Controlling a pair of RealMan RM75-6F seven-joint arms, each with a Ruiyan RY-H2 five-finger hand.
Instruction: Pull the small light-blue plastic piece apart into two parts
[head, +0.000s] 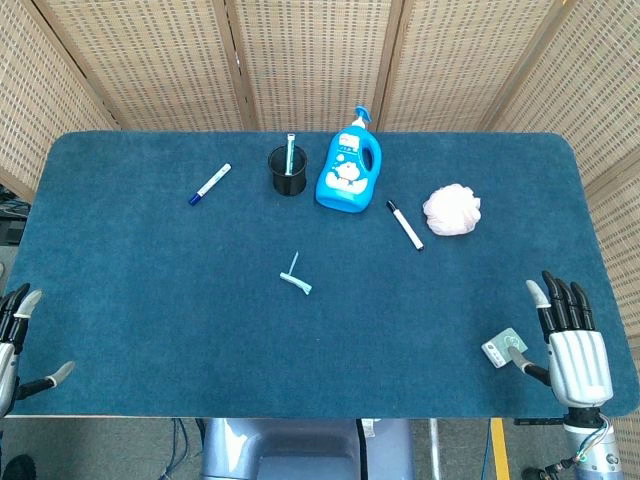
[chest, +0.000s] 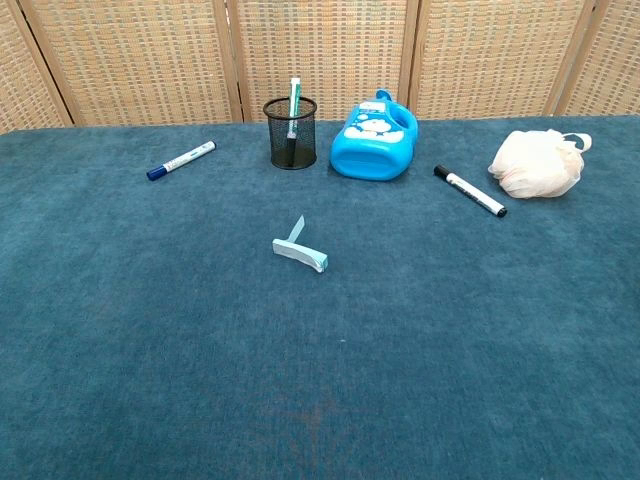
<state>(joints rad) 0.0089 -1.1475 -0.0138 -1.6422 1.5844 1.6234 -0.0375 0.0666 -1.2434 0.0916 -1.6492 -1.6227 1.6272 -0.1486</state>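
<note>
1. Your target, the light-blue plastic piece (head: 295, 279), lies flat on the desk (head: 150, 300), in front of the black mesh cup (head: 288, 172) and well apart from it. It is in one piece, a thin stem joined to a short crossbar, so the task looks not yet begun.

2. Your left robot hand (head: 14, 345) hovers above the desk's near edge, far to the left of the piece, fingers apart and holding nothing. Your right robot hand (head: 570, 340) hovers above the near edge far to the right of it, fingers extended side by side and also empty. A small grey card (head: 503, 348) lies just beside its thumb.

3. Risks, as I judge them: the piece is thin and lies flat on soft cloth, so fingertips may push it along or press it into the nap instead of pinching it. Gripping both halves too near the joint leaves nothing to pull against, and a sudden release could flick one part away.

4. The head view shows both hands and the grey card; the chest view shows neither. The chest view gives you the piece's shape (chest: 299, 251) more clearly, with the stem tilting up off the cloth.
</note>
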